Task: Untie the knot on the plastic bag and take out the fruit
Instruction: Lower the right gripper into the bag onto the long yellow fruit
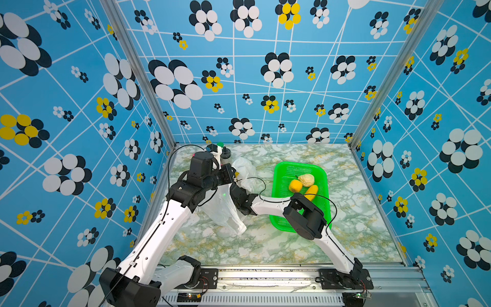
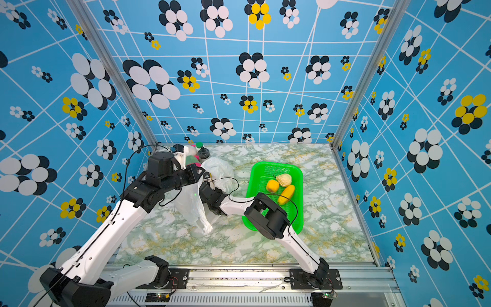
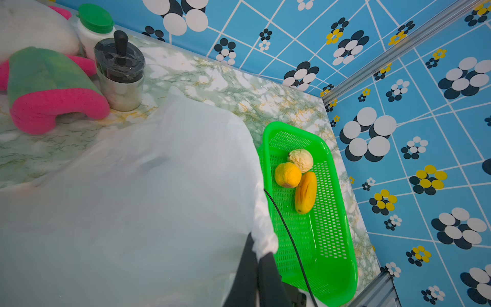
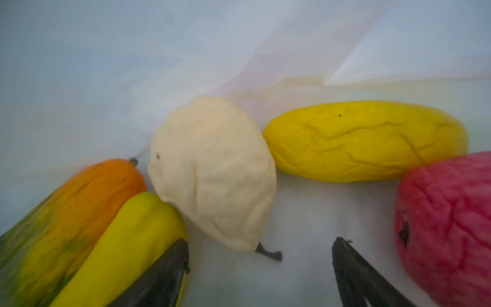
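The white plastic bag (image 1: 224, 211) lies left of the middle in both top views, its mouth held up. My left gripper (image 3: 261, 255) is shut on a bunched edge of the bag (image 3: 159, 186). My right gripper (image 4: 260, 242) is open inside the bag, its fingers either side of bare plastic just below a cream fruit (image 4: 215, 172). Around it lie a long yellow fruit (image 4: 364, 141), a pink-red one (image 4: 446, 226), a smaller yellow one (image 4: 127, 247) and a green-orange one (image 4: 61, 218). The knot is out of view.
A green basket (image 1: 279, 170) right of the bag holds an orange fruit (image 1: 295, 185), a cream one (image 1: 306, 180) and a yellow one (image 1: 311, 192). A plush toy (image 3: 47, 87), a metal canister (image 3: 121, 77) and a green-capped bottle (image 3: 93, 26) stand at the back left corner.
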Available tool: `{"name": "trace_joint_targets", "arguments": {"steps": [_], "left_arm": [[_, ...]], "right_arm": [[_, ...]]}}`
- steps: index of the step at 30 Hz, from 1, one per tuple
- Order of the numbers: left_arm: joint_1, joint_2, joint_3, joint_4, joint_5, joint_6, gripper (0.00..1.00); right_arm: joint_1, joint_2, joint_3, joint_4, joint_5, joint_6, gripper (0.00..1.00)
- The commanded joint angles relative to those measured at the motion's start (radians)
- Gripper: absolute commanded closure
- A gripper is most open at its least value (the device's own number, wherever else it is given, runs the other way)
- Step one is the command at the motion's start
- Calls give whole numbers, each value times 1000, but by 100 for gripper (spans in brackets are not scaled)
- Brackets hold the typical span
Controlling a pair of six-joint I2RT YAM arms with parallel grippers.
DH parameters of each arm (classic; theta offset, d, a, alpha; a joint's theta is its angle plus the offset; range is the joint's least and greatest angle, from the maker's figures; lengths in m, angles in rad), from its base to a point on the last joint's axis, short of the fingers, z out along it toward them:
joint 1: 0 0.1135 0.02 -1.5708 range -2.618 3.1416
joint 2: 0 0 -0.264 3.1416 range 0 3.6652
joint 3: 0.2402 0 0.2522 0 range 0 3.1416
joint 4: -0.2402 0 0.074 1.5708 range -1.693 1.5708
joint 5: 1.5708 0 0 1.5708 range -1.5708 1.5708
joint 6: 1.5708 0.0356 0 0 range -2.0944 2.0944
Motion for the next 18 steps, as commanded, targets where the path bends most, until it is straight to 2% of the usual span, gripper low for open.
{"name": "trace_joint_targets", "arguments": {"steps": [1,2,4,8,12,15,18], "left_arm": [[6,4,10,31,31,11,100],[6,5,9,32,33,11,100],[5,1,5,36,37,12,100],[5,-6,-3,39,33,14,100],[7,-10,-1,30,17,20,100],[8,-13,-3,21,-7,27,100],[12,-16,-13,23,-30,50,100]], "right_arm": [[-8,72,85,-43,-39,-12,14],[-12,90,109,-62,-39,-5,16],[-21,113,136,-77,-55,6,27],[-26,150,188,-99,-78,-17,63],[-23,128,157,-90,-79,-22,87],[-23,53,49,-28,-55,-24,100],[-15,-71,-126,67,-1,-23,100]]}}
